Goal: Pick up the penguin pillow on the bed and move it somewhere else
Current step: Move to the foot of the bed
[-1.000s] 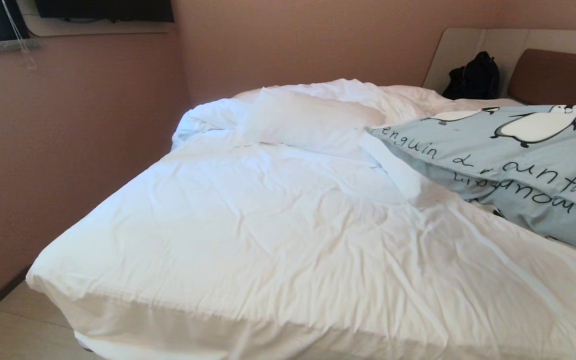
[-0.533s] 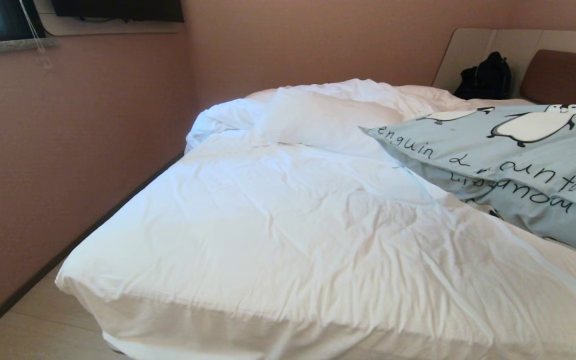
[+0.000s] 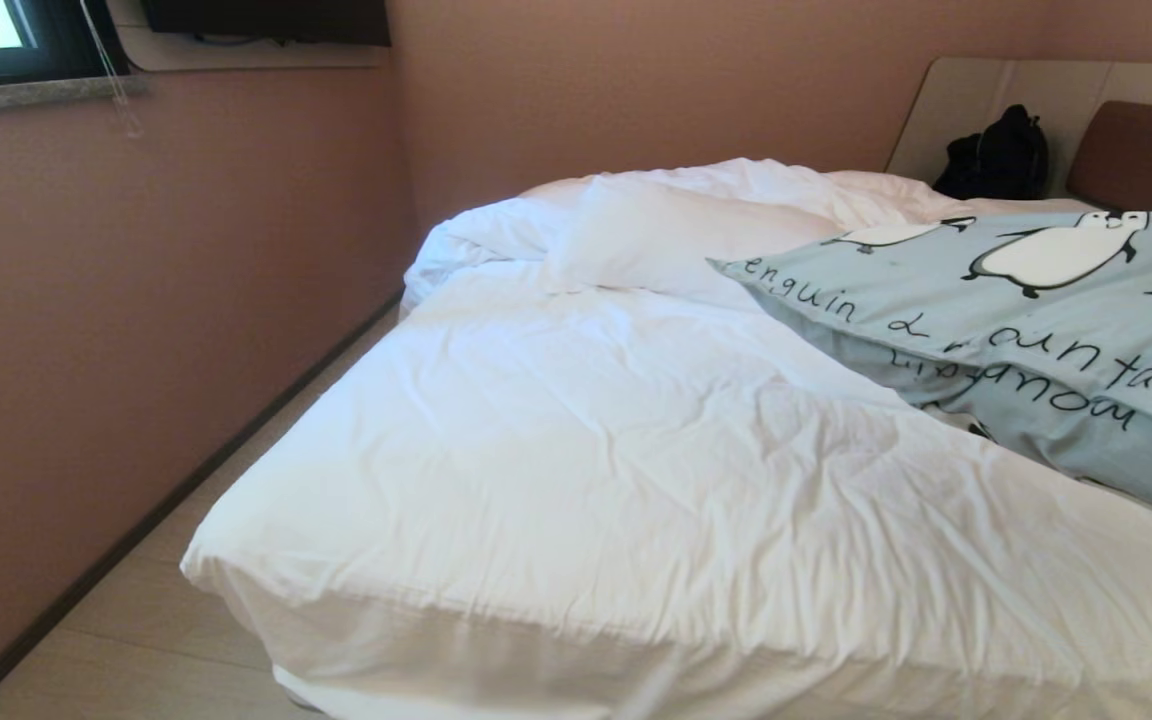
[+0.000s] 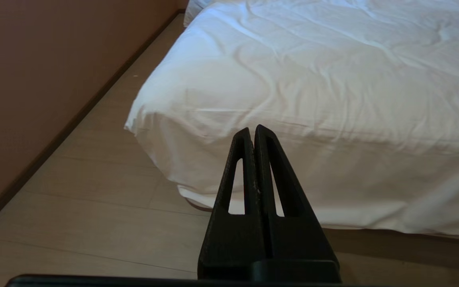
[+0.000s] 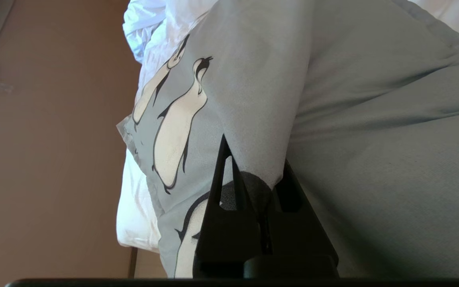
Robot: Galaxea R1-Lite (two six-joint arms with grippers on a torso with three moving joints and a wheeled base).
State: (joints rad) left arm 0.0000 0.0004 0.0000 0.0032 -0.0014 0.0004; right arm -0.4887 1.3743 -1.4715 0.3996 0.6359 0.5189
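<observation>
The penguin pillow (image 3: 1026,330) hung tilted over the right side of the bed (image 3: 576,480), its lower edge trailing on the white duvet (image 3: 636,450) — our right claw (image 5: 253,167) was clenched on a fold of its blue-grey cloth. Beyond it lay a white pillow (image 3: 676,240). Our left claw (image 4: 252,131) was clenched on nothing, pointing at the bed's corner above the floor (image 4: 94,207).

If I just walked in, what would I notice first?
First, the penguin pillow: pale blue with black-and-white penguins and scribbly writing, at the right side of the bed, with the right gripper shut on its cloth. Then the big rumpled white bed itself, with a plain white pillow further back. A black backpack sits by the headboard, and the left gripper hangs shut over the floor by the bed's corner.
</observation>
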